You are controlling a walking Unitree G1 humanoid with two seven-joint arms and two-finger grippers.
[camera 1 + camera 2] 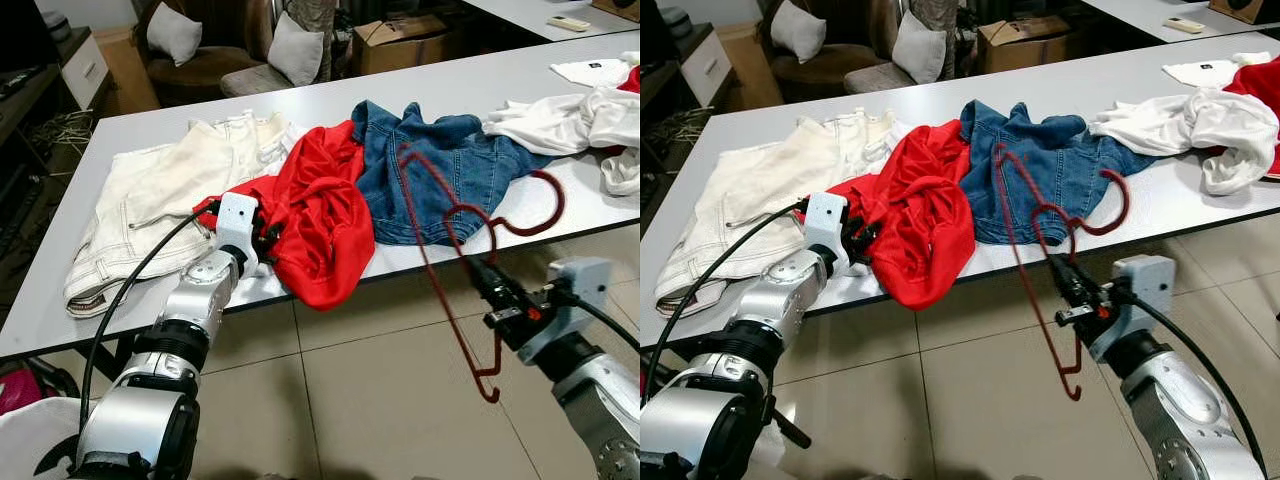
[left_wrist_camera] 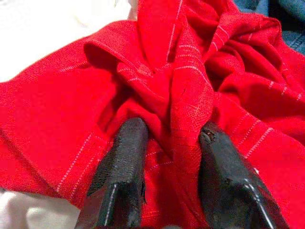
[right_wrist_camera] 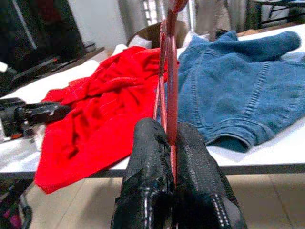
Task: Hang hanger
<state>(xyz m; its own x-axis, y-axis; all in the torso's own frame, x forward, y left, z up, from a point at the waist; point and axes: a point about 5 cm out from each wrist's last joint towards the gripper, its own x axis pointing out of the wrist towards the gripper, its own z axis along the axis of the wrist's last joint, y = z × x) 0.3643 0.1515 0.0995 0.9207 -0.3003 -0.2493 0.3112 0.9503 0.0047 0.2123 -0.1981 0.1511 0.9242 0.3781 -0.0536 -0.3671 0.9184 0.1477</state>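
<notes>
Right gripper (image 1: 480, 272) is clamped tight on my dark red hanger (image 1: 455, 215), holding it off the near edge of the white table (image 1: 130, 130), its hook over the blue denim jacket (image 1: 430, 165). To the left, my left gripper (image 2: 167, 157) is open around a fold of the red shirt (image 1: 320, 215) beside cream trousers (image 1: 150, 200).

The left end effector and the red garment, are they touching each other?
Touching. In the left wrist view, the left end effector has a fold of the red garment loose between its two open black fingers, fabric touching the right one.
</notes>
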